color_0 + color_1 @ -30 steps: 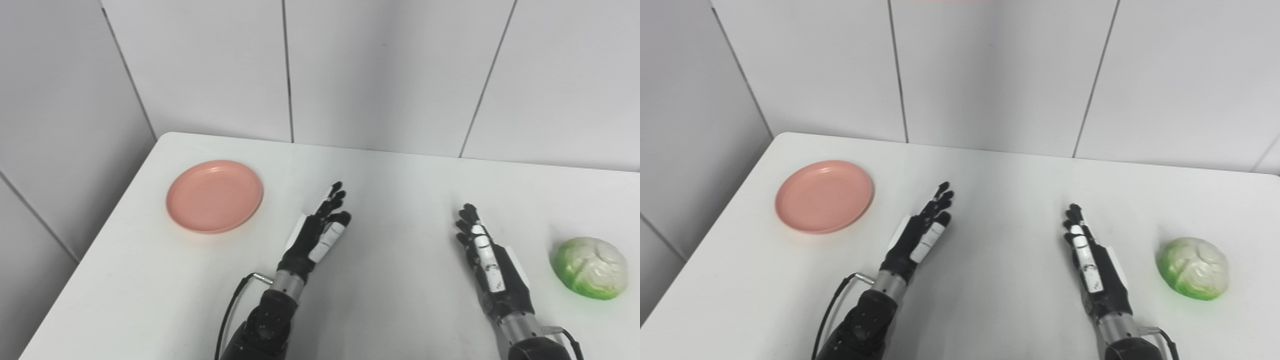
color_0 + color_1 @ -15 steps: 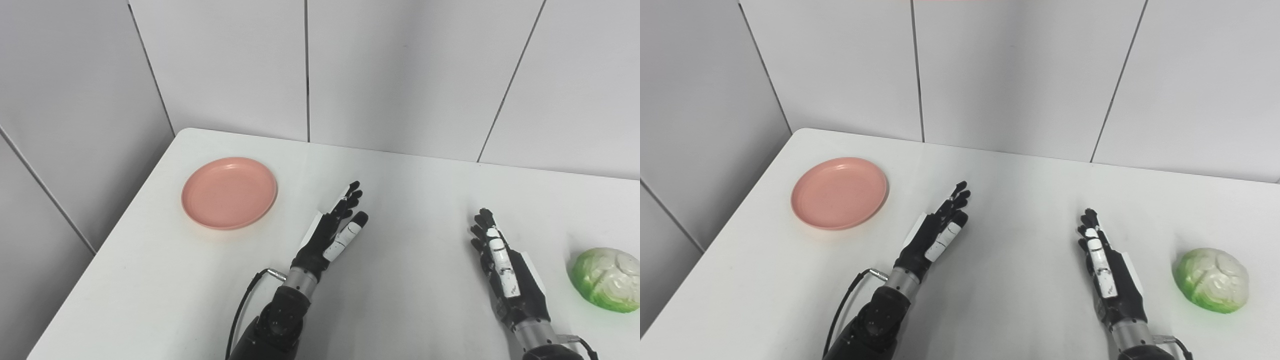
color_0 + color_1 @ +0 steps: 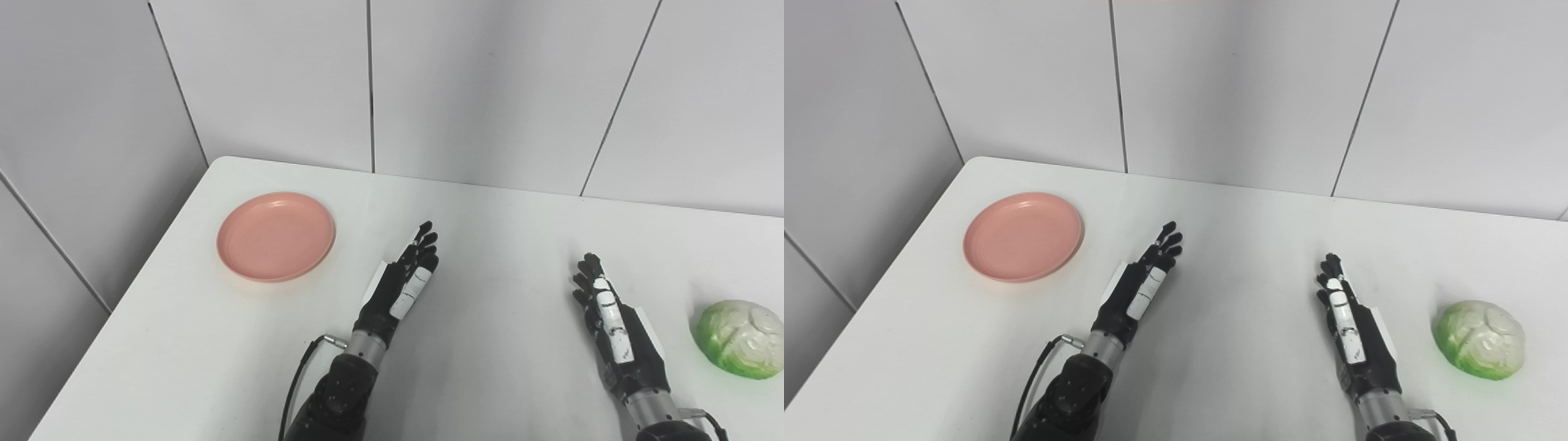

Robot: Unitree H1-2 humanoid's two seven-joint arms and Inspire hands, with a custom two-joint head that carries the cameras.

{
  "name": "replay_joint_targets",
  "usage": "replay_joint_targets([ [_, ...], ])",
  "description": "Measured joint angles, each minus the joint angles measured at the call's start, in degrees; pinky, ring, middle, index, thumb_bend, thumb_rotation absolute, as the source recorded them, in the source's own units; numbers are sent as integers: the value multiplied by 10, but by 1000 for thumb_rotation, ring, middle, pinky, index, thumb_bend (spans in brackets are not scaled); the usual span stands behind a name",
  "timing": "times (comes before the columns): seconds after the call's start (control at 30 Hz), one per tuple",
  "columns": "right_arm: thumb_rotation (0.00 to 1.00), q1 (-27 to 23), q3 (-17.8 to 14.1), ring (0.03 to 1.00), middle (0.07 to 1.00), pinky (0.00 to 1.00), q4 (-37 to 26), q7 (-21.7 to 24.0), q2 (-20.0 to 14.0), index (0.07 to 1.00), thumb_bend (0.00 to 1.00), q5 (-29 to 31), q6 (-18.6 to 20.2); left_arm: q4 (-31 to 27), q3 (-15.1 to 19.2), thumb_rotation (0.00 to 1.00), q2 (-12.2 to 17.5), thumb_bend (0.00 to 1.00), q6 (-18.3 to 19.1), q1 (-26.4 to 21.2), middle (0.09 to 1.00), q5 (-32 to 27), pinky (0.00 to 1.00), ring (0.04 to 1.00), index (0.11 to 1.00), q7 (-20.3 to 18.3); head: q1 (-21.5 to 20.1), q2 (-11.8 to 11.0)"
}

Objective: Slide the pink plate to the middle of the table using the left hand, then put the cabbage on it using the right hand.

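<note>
The first step looks unstarted: the plate (image 3: 276, 236) lies far left on the bench (image 3: 490, 233), cabbage (image 3: 739, 339) near right, so the empty, straight-fingered left hand (image 3: 401, 285) must reach left to it while the right hand (image 3: 615, 318) waits open.

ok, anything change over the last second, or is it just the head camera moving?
Mostly the camera: the whole view shifted. The left robot hand drew its thumb in a little; nothing was grasped or released. The pink plate, the cabbage and the open right robot hand stayed put.
</note>
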Motion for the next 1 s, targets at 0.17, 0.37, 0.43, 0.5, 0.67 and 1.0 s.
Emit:
replay_joint_targets([
  [0.17,1000,-1,-1,1000,1000,1000,0,0,0,1000,110,-1,0,-39,6,995,-6,842,15,21,959,-35,966,959,936,-9,2,-2],
  [0.37,1000,-1,-2,1000,1000,1000,3,0,-1,1000,93,-4,-2,-118,6,1000,-8,851,40,26,968,-36,946,948,965,-3,1,-4],
  [0.43,1000,-1,-3,1000,1000,1000,3,0,-1,1000,87,-4,-2,-159,4,1000,-7,847,52,27,974,-38,951,953,972,-5,1,-4],
  [0.5,1000,-2,-3,1000,1000,1000,3,-1,-1,1000,86,-4,-2,-204,4,1000,-8,855,71,27,981,-41,969,960,971,-6,1,-4],
  [0.67,1000,-1,-4,1000,1000,1000,3,0,-1,1000,97,-6,-2,-268,12,980,-7,875,102,28,979,-59,973,956,967,-5,2,-4],
  [1.0,1000,-2,-4,1000,1000,1000,4,3,-6,1000,89,-7,-2,-391,42,999,20,869,169,28,992,-88,999,976,993,-16,4,-4],
])
